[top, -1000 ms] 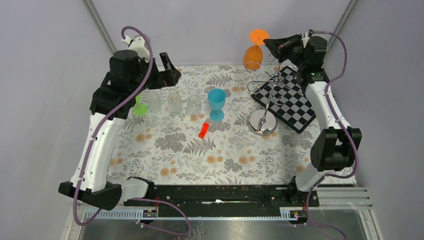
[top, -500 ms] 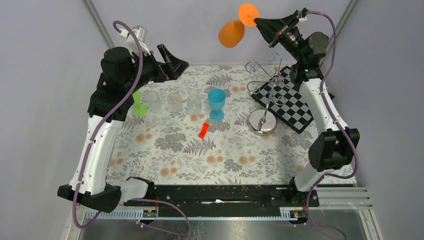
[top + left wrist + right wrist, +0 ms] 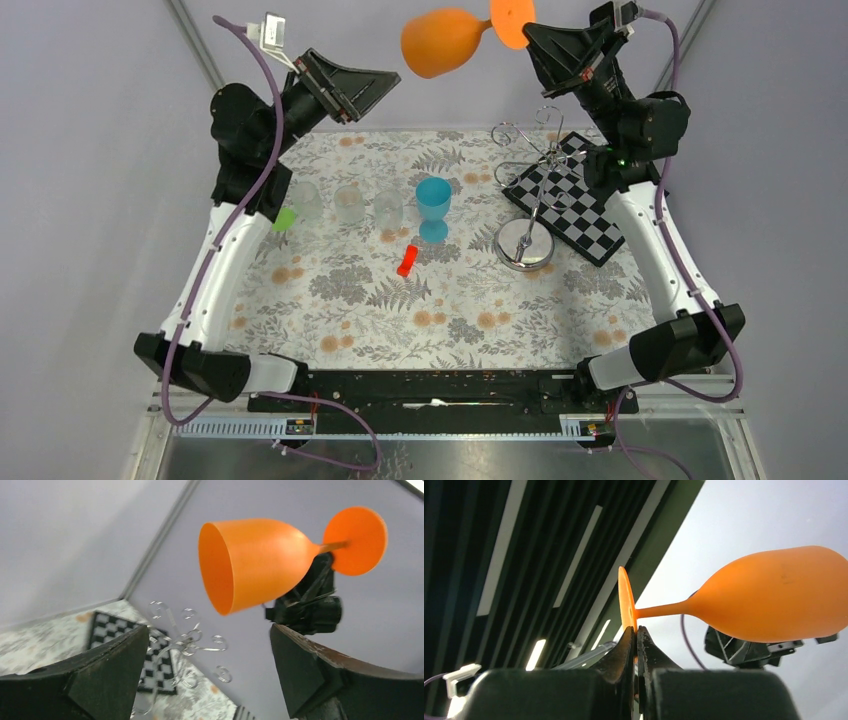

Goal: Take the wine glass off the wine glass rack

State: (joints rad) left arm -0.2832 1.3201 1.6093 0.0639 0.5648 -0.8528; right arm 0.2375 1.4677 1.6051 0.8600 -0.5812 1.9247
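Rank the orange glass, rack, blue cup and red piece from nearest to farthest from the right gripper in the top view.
1. The orange glass: foot pinched in the fingers of the right gripper, top centre.
2. The rack: wire arms just below, right side.
3. The blue cup: mid-table.
4. The red piece: centre, nearer the bases.

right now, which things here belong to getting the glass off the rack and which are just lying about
In the job: orange wine glass, held by its foot in the right gripper; wine glass rack; left gripper, open.

Lying about: blue goblet; clear glasses; small red object; green object; chequered board.
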